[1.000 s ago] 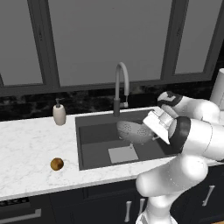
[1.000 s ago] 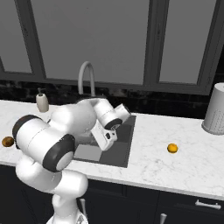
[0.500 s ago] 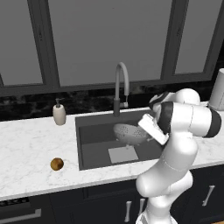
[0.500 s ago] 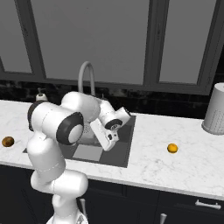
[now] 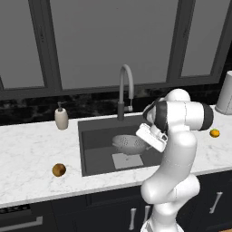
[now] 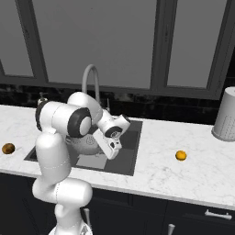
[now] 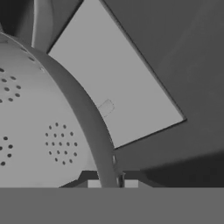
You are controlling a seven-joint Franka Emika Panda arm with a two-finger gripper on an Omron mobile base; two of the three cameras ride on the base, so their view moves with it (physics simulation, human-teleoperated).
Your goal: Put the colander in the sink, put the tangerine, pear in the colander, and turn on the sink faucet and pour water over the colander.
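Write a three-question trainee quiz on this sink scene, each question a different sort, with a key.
1. True or false: the colander is held over the sink, its rim between the gripper's fingers.
2. Which fruit lies on the counter left of the sink in the left base view? A) tangerine B) pear C) neither
3. Fill in: the pale square plate at the bottom of the sink shows in the hand view beside the colander's ____.

Key: 1 true; 2 C; 3 rim.
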